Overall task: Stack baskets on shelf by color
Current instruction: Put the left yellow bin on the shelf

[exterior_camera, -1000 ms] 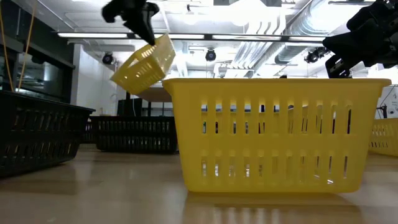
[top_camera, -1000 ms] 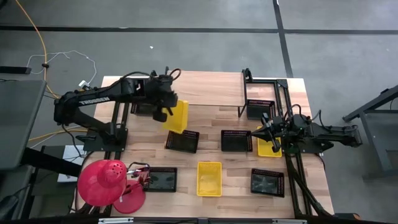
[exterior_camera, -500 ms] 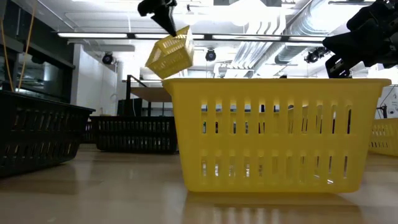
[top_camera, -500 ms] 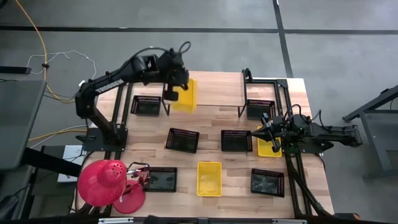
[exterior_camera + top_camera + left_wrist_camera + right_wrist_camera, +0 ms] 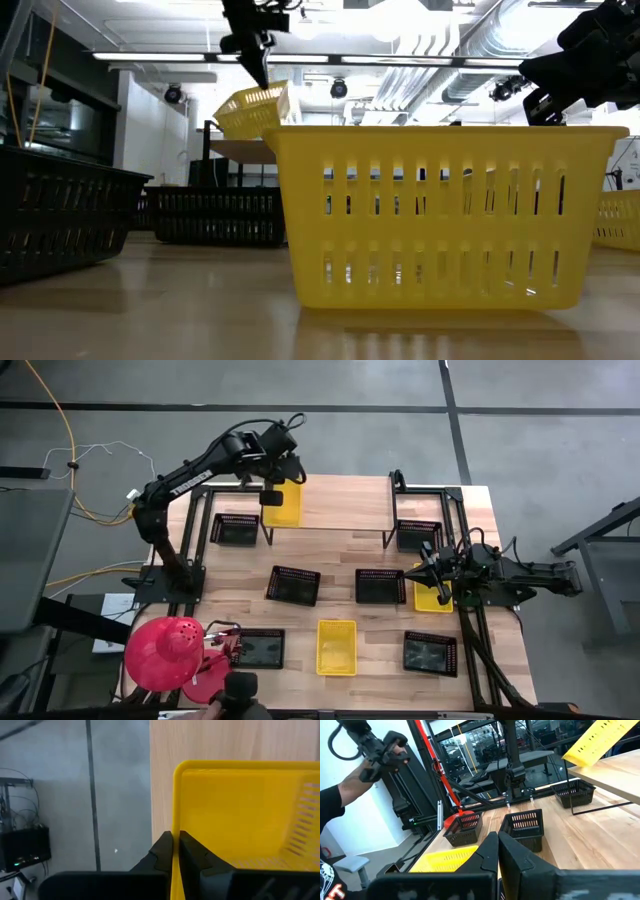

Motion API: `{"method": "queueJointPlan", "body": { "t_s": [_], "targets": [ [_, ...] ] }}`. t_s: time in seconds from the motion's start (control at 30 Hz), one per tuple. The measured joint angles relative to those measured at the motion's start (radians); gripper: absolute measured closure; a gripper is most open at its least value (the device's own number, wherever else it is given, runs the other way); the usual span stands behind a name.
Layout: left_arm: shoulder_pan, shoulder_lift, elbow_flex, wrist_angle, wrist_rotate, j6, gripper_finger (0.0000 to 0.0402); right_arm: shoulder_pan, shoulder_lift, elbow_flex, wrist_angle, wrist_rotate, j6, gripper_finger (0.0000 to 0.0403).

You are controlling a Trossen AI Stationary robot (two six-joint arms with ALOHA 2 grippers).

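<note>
Left pincer [image 5: 175,851] clenched on the near rim of a bright yellow perforated plastic basket [image 5: 281,506], fingers [image 5: 162,851] either side of the wall. Held basket directly ahead of and below this pincer, hovering at the left end of the light wood shelf board on thin black legs [image 5: 340,503]; contact with the board not discernible. Just beyond the shelf's left leg, one black perforated plastic basket [image 5: 234,529] on the wooden desk [image 5: 335,558].

Right pincer [image 5: 428,573] shut, empty, poised over a second yellow basket [image 5: 438,598] at the right desk edge. Beside it, a black basket [image 5: 380,586]. Farther out, a third yellow basket [image 5: 336,646] near the front edge.
</note>
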Motion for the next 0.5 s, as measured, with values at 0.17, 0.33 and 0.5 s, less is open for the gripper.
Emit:
{"method": "queueJointPlan", "body": {
  "t_s": [0.17, 0.33, 0.5],
  "targets": [
    [0.003, 0.041, 0.0, 0.003, 0.014, 0.002, 0.0401, 0.0, 0.0, 0.0, 0.0, 0.0, 0.0, 0.0402],
    [0.003, 0.072, 0.0, 0.004, -0.019, -0.007, 0.0389, 0.0, 0.0, 0.0, 0.0, 0.0, 0.0, 0.0402],
    [0.006, 0.097, 0.0, 0.004, -0.042, -0.002, 0.0367, 0.0, 0.0, 0.0, 0.0, 0.0, 0.0, 0.0402]
  ]
}}
